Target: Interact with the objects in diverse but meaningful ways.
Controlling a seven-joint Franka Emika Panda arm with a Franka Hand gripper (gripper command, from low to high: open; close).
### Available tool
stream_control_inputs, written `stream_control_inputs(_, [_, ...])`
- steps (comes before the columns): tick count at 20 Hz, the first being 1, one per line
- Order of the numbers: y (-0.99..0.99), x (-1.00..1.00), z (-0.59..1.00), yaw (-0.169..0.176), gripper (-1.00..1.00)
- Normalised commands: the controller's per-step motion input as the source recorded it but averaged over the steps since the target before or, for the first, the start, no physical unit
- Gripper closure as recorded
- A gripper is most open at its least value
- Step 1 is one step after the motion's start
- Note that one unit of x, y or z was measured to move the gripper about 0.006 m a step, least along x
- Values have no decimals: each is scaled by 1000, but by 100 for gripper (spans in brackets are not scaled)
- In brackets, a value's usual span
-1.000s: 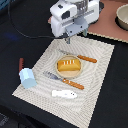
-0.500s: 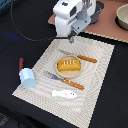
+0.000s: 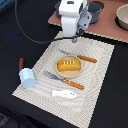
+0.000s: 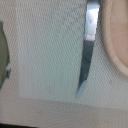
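My gripper (image 3: 70, 38) hangs over the far edge of the pale woven placemat (image 3: 97, 75), just above the tip of an orange-handled knife (image 3: 80, 57). Its fingers are too small and dark to judge, and only one shows, at the left edge of the wrist view. That view shows the knife's steel blade (image 4: 87, 50) lying beside the rim of a tan plate (image 4: 118, 42). A golden scored bread loaf (image 3: 68, 64) rests on the plate (image 3: 68, 72). The pale blue carton (image 3: 27, 77) and thin red-brown sausage (image 3: 21, 64) lie at the exterior view's left. The white speckled piece (image 3: 64, 93) is near the mat's front. The grey saucepan (image 3: 95, 8) stands behind the arm.
An orange-handled fork (image 3: 62, 80) lies on the mat in front of the plate. A brown board (image 3: 107, 25) at the back carries the saucepan and a tan bowl (image 3: 122, 17). The table around the mat is black. A black cable (image 3: 22, 25) loops at the back left.
The gripper has turned, holding its place over the knife tip. Nothing on the mat has shifted.
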Motion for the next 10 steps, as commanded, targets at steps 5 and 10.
stream_control_inputs(5, [-595,490,330,-3,-100])
stream_control_inputs(10, [-655,517,249,0,-100])
